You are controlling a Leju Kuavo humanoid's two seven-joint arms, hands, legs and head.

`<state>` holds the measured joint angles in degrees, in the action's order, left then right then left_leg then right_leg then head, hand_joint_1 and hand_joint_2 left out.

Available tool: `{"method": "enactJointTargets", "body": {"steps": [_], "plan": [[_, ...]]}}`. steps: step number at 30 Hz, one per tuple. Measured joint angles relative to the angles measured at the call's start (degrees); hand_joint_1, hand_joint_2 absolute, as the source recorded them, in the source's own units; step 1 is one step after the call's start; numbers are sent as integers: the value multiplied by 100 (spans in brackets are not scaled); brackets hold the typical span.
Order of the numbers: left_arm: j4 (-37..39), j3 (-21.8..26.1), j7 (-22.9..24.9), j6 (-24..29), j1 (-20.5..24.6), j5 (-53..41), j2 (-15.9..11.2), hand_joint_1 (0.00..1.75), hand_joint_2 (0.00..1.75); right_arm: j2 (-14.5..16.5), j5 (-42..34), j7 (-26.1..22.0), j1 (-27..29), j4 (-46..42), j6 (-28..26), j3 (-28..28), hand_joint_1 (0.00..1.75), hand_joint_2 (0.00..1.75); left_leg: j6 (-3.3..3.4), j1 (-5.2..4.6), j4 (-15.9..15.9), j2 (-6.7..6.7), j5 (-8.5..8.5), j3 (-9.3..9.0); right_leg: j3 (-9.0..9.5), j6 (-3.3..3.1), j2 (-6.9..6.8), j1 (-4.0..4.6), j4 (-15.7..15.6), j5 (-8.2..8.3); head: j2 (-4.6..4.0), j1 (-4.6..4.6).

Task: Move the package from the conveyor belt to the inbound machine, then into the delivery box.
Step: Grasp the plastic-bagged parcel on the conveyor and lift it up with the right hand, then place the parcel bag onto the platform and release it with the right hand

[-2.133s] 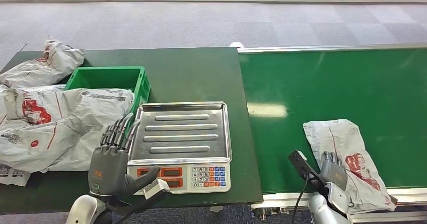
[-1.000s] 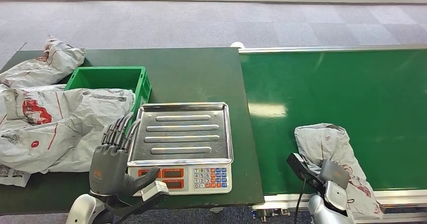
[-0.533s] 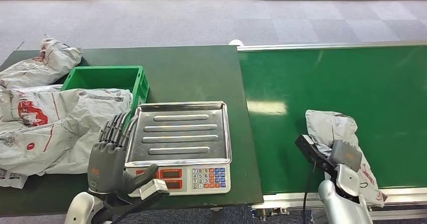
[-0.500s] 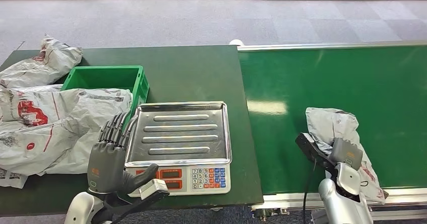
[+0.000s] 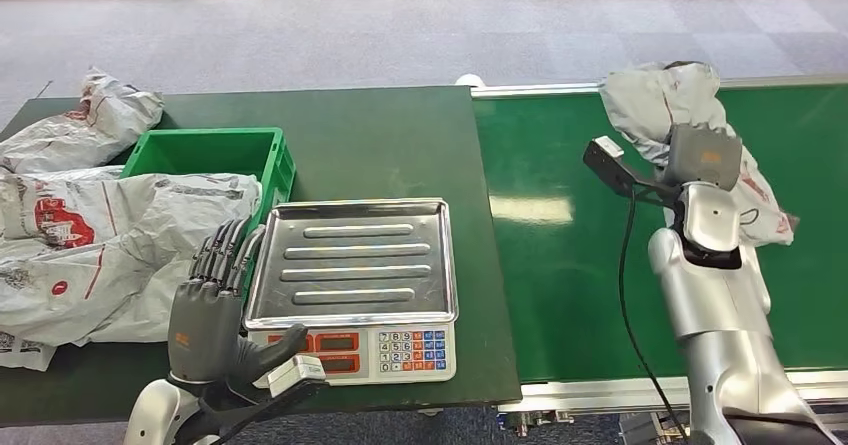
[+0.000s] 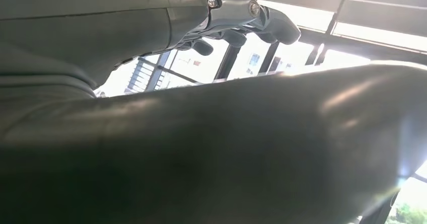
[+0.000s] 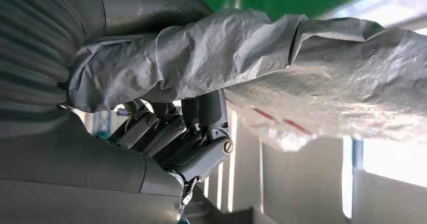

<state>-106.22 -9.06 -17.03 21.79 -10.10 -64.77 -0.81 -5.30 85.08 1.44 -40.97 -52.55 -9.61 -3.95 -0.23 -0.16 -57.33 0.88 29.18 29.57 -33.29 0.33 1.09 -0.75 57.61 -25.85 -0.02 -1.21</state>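
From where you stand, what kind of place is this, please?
Probably a parcel sorting or logistics station. A green conveyor belt runs beside a table with a weighing scale and a green crate, grey mailing bags lie piled there, and the right hand holds a package.

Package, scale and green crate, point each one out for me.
Package (image 5: pixel 655 100): head view, crumpled upper part held by the right hand.
Scale (image 5: pixel 350 260): head view, middle of its steel tray.
Green crate (image 5: pixel 215 136): head view, far rim.

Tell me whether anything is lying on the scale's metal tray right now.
No: in the head view the scale's metal tray is bare, and the package is in the right hand.
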Motion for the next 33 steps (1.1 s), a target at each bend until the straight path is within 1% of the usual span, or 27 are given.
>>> {"method": "enactJointTargets", "body": {"steps": [3,6,8,12,14,16,19,21,23,25,29,31,33], "plan": [[20,28,-40,33,14,80,-3,0,0,-16,-325,-248,-535,12,151,470,175,175,-6,0,0,-3,-5,13,-15,-5,0,-1,8,5,0,0],[21,34,-63,42,32,107,-2,0,0,125,-767,-587,-1049,114,221,1002,175,175,-9,1,1,-9,-7,29,-22,-10,5,-1,16,8,0,-1],[31,36,-75,42,65,117,2,0,0,332,-942,-683,-1359,214,233,1409,175,175,-13,2,1,-23,-10,27,-34,-15,15,0,22,11,0,1],[55,36,-80,50,131,121,43,0,0,883,-1142,-539,-1935,384,438,2129,175,175,-35,7,1,-19,-25,26,-53,-23,18,7,29,16,0,2],[61,37,-75,53,135,121,63,0,0,1099,-1254,-496,-2157,447,530,2377,175,175,-40,12,1,-11,-29,30,-56,-26,14,12,30,17,0,1],[67,37,-84,83,142,145,77,0,0,1271,-1417,-582,-2286,493,594,2556,175,175,-41,16,2,-2,-30,33,-53,-27,7,14,30,17,0,1],[84,37,-106,201,190,285,94,0,0,1540,-1691,-899,-2336,607,619,2826,175,175,-41,16,2,-6,-30,35,-53,-32,9,13,31,20,0,-1],[109,57,-82,290,258,405,118,0,0,1792,-1819,-1031,-2272,696,532,3090,175,175,-42,17,3,-16,-29,33,-57,-37,15,14,31,24,0,2],[139,117,-56,371,321,557,150,0,0,2061,-2036,-1076,-2143,754,427,3438,175,175,-43,20,3,-19,-30,32,-59,-41,17,19,31,23,0,3],[161,211,-56,434,346,711,179,0,0,2263,-2406,-1038,-1992,739,406,3842,175,175,-47,25,3,-15,-32,34,-59,-43,16,24,31,22,0,2],[164,426,-128,542,324,971,213,0,0,2502,-3327,-844,-1698,516,509,4768,175,175,-50,32,4,-13,-33,38,-62,-47,15,30,31,20,0,2],[160,498,-171,567,300,1049,221,0,0,2562,-3528,-782,-1605,432,521,5122,175,175,-50,32,4,-7,-33,40,-63,-49,11,30,31,18,0,3],[158,549,-196,590,280,1091,227,0,0,2591,-3635,-796,-1557,395,532,5354,175,175,-50,32,4,-2,-33,42,-62,-50,7,30,31,18,0,2]]}}
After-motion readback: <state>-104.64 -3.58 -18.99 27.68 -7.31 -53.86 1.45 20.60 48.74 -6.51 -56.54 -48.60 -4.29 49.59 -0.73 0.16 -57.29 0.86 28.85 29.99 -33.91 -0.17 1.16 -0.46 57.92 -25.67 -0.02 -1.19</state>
